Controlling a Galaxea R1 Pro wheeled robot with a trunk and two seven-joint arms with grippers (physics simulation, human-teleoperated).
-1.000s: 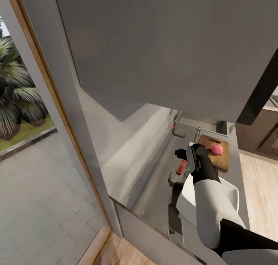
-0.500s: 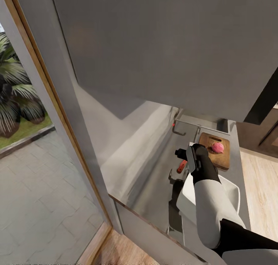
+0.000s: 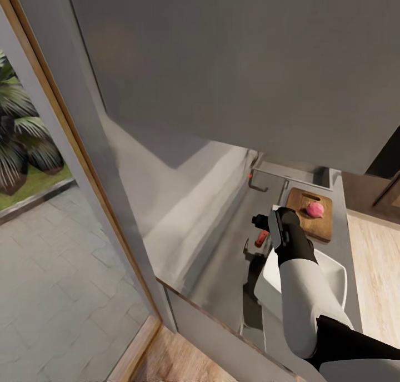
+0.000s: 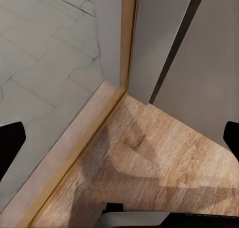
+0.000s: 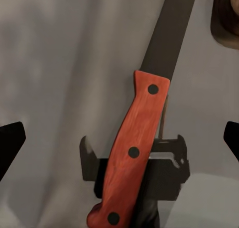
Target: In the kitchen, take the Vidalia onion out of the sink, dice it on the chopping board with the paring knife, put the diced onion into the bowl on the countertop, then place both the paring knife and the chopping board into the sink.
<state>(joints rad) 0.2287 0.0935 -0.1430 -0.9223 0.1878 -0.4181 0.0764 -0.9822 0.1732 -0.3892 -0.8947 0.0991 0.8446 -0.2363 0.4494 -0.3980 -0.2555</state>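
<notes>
The paring knife (image 5: 132, 153) lies flat on the grey countertop (image 3: 222, 259), red handle toward me and dark blade (image 5: 167, 39) pointing away. My right gripper (image 5: 119, 138) hovers just above the handle, open, with its fingertips (image 5: 11, 141) spread wide to either side. In the head view the gripper (image 3: 254, 236) covers most of the knife (image 3: 260, 238). The pink onion (image 3: 315, 209) rests on the dark-brown chopping board (image 3: 316, 226) beyond it. The white bowl (image 3: 336, 271) sits nearer me, partly behind my forearm. The sink (image 3: 303, 177) lies past the board. My left gripper (image 4: 119, 138) is open over the floor.
A large grey wall cabinet (image 3: 233, 65) hangs low over the counter. The chrome faucet (image 3: 261, 177) with a red knob stands by the sink. A wood-framed glass door (image 3: 72, 148) is at the left, with paving outside. Wooden floor (image 4: 149, 153) runs beside the cabinet fronts.
The whole head view has shifted slightly, so the camera moved. My right gripper has closed in over the knife, hiding more of its red handle.
</notes>
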